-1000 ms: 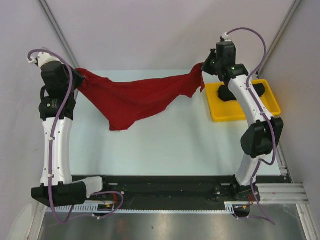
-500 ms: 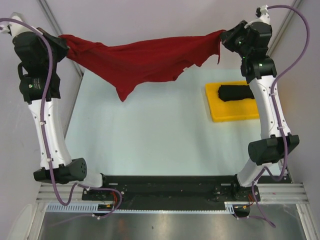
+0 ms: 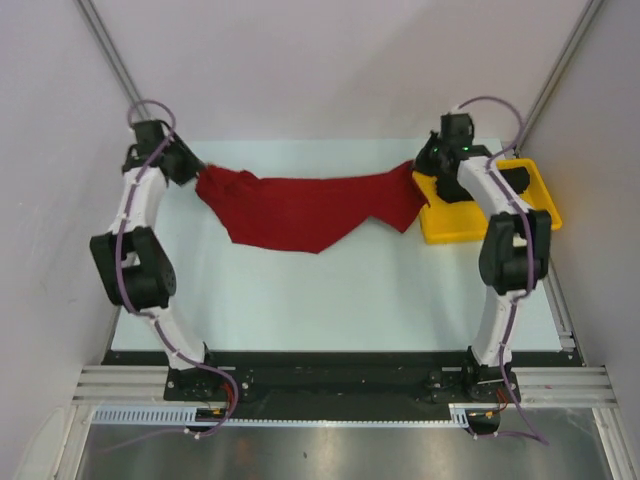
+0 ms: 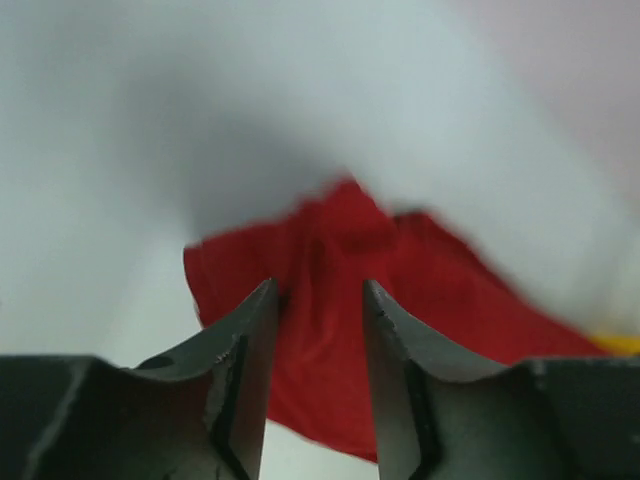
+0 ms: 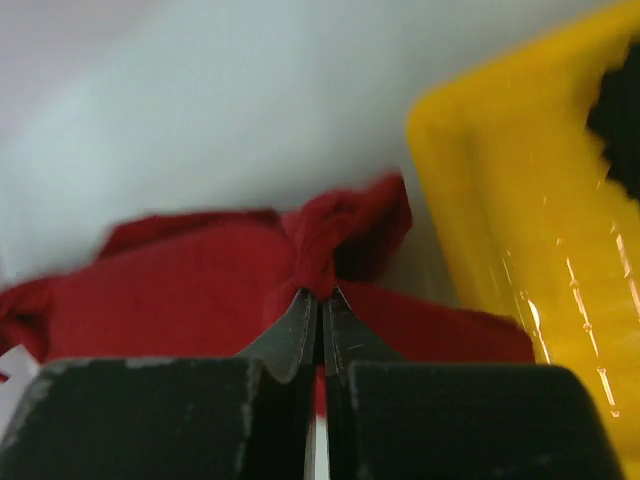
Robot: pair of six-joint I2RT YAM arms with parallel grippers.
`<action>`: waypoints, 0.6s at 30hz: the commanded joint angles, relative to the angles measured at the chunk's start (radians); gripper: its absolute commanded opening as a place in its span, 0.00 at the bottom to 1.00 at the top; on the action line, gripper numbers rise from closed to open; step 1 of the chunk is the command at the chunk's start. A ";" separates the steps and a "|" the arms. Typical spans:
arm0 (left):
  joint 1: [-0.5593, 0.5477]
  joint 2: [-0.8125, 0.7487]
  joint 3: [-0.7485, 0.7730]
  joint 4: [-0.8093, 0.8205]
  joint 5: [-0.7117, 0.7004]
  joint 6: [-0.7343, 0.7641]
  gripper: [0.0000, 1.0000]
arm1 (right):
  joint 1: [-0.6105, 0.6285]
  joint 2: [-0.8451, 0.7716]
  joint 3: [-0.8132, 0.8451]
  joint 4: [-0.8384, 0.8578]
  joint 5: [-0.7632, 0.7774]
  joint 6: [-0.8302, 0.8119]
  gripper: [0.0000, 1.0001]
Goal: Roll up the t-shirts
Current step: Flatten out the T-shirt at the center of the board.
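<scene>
Pale counter (image 3: 330,290), grey walls around. Your left pincer (image 4: 318,288) sat at the far left with its jaws parted, red cloth showing through the gap, nothing clamped. Your red t-shirt (image 3: 300,210) lay stretched across the far part of the counter, between both pincers. Your right pincer (image 5: 318,295) was closed on its bunched right corner, just beside the yellow tray (image 3: 455,228). The black t-shirt (image 3: 517,178) lay in that tray, partly hidden by your right arm.

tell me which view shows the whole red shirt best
top external: the red shirt shows whole, end to end. left wrist sees one blurred end past the open left claw; right wrist the bunched corner in the shut right claw and much of the shirt stretching off to the left
</scene>
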 commanded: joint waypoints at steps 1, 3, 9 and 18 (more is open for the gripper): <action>-0.074 -0.017 -0.097 0.054 0.050 0.009 0.54 | 0.052 0.110 0.035 -0.070 -0.025 -0.028 0.00; -0.146 -0.086 -0.157 0.039 -0.040 0.037 0.64 | 0.056 0.128 0.045 -0.072 -0.016 -0.029 0.00; -0.388 -0.388 -0.581 0.081 -0.360 -0.067 0.55 | 0.059 0.118 0.046 -0.073 0.026 -0.032 0.00; -0.571 -0.457 -0.924 0.224 -0.490 -0.253 0.59 | 0.096 0.056 -0.023 -0.044 0.047 -0.063 0.00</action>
